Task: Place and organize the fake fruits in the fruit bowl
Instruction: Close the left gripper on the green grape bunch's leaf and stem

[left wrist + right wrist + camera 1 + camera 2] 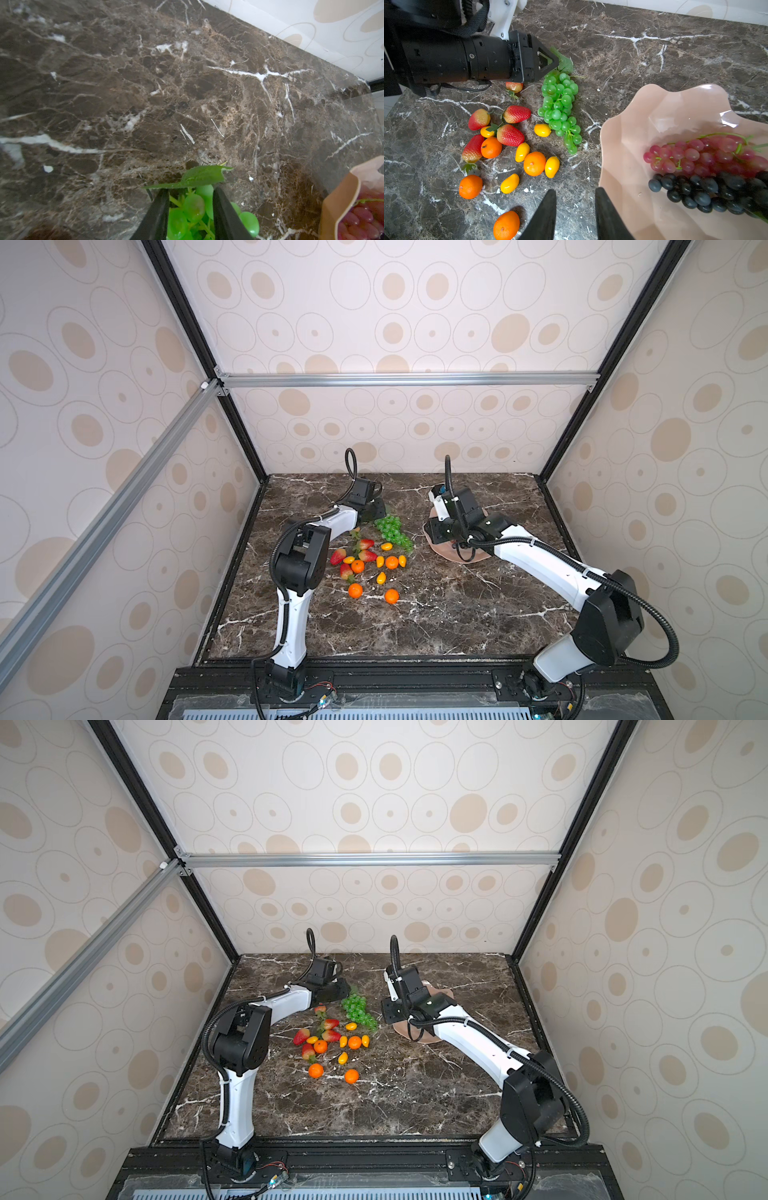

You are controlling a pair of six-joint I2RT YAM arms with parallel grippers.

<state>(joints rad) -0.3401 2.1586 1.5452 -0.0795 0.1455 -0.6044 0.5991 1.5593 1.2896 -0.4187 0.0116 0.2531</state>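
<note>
Lying on the dark veined marble table (415,622), the glossy wavy-rimmed pale pink fruit bowl (633,116) holds red-purple grapes (695,153) and black grapes (706,191). The green plastic grape bunch (558,104) lies beside it, with the left hand (190,190) astride its stem end, grip unclear. Strawberries (510,135), tangerines (534,164) and kumquats (522,151) are scattered nearby. The right hand (576,190) gapes empty by the bowl's rim.

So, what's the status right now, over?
Left gripper astride green grapes, grip unclear. Right gripper open, empty, beside fruit bowl, possibly in the way. Red grapes, black grapes inside.
</note>
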